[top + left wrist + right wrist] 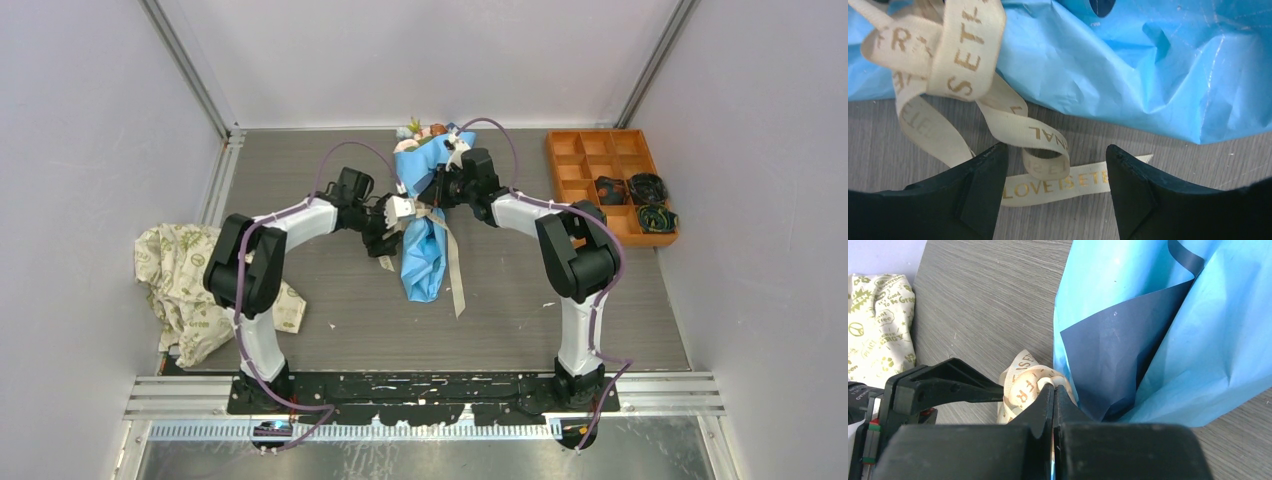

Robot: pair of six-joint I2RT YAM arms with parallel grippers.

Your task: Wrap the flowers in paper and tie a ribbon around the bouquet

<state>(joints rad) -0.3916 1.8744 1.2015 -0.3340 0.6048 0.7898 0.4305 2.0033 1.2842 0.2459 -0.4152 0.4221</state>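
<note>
Beige ribbon at bouquet edge, left jaws open, right jaws apparently pinching it

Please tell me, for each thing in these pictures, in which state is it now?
bouquet: wrapped, lying flat on the table.
flowers: blooms showing at the far, wide end.
ribbon: looped at the bouquet's middle, ends loose.
left gripper: open, holding nothing.
right gripper: shut, tips at the ribbon.
cloth: crumpled.
tray: dark coils in its right compartments.
</note>
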